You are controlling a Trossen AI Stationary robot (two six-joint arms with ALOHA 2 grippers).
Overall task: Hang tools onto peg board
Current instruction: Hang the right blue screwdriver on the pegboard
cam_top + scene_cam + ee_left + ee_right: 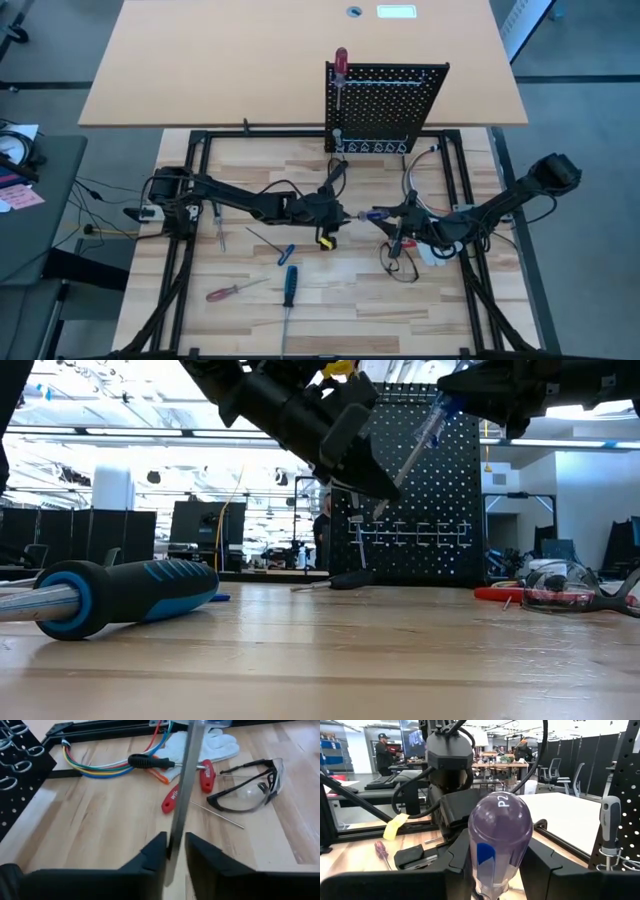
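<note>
Your right fingers [492, 865] pinching purple-handled screwdriver [499, 840], left fingers [174, 851] closing on its shaft [186, 790], above bench [250, 265].

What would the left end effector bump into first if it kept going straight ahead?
Probably the red-handled hex keys on the table, with the safety glasses and white glove close by. Depth is hard to judge; the right end effector may come first.

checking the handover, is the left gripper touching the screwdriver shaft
Not gripping it yet. In the left wrist view the left gripper has its two dark fingers on either side of the steel screwdriver shaft, with a gap showing on the right.
</note>
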